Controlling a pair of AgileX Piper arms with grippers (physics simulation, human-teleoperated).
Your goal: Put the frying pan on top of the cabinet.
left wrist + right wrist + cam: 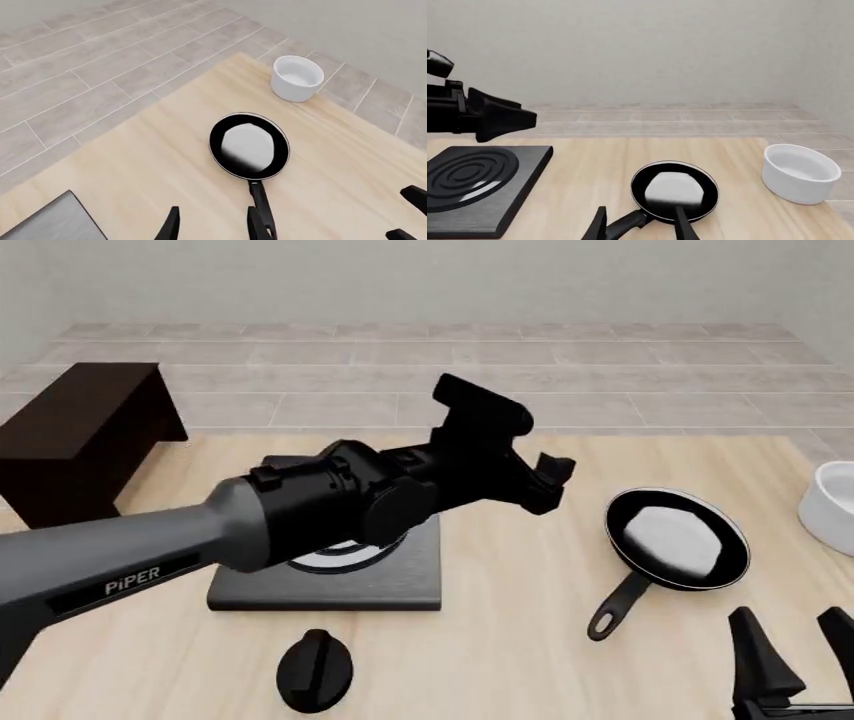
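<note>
The frying pan (674, 540) lies flat on the table at the right, its handle (611, 612) pointing to the front left. It also shows in the left wrist view (249, 145) and the right wrist view (674, 192). My left gripper (550, 485) is open and empty, hovering above the table just left of the pan; its fingertips (170, 225) are spread. My right gripper (797, 645) is open and empty near the front edge, right of the handle and apart from it. The dark cabinet (80, 435) stands at the far left.
A black square stove plate (400, 580) with silver rings lies mid-table under my left arm. A black knob (314, 670) sits in front of it. A white bowl (834, 495) stands at the table's right edge, beyond the pan.
</note>
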